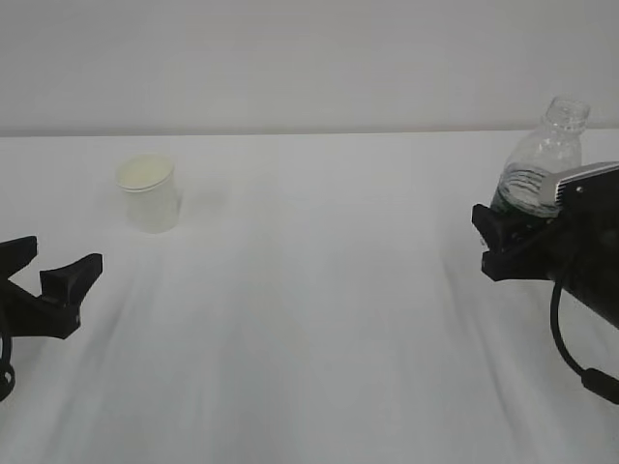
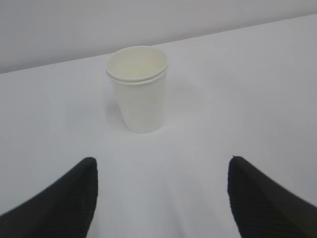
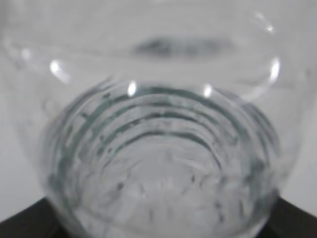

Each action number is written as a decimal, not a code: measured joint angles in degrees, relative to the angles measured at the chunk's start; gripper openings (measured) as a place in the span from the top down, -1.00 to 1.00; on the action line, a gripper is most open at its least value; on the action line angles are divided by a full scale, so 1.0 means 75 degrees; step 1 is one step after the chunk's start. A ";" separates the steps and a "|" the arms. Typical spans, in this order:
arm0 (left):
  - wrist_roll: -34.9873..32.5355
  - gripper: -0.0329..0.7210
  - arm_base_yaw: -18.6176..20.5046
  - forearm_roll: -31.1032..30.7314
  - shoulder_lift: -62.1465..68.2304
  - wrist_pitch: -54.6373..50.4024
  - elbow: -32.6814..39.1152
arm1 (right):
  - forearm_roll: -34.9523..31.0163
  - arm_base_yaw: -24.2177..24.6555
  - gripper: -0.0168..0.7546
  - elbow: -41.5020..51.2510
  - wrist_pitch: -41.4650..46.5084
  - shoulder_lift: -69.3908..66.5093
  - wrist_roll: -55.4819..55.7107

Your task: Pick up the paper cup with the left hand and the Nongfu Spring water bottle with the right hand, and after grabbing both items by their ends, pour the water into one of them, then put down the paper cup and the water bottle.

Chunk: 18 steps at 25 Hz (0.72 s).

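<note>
Lettering: you won't read any on the Nongfu Spring water bottle [image 1: 544, 164]; its lower half hides in the right tool [image 1: 513, 230], which grips it. Left tool [image 2: 162, 191] gapes empty, short of the upright paper cup [image 2: 138, 88] on the bench [image 1: 319, 319].

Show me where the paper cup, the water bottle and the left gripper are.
paper cup [image 2: 141, 101], left wrist view, on its outer side wall.
water bottle [image 1: 546, 155], exterior view, on its clear shoulder below the neck.
left gripper [image 2: 161, 196], left wrist view, midway between its two open fingertips.
</note>
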<state>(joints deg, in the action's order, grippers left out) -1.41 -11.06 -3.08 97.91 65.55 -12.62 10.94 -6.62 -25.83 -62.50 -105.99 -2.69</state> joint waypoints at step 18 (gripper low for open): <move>0.0431 -0.65 0.0000 0.0000 0.1669 0.0000 -0.1610 | 0.0153 0.0000 -0.26 0.0116 0.0154 0.0180 -0.0017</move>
<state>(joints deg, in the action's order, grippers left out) 1.82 -11.06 -3.08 110.42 65.55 -24.70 12.09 -6.62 -24.96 -61.34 -104.65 -2.82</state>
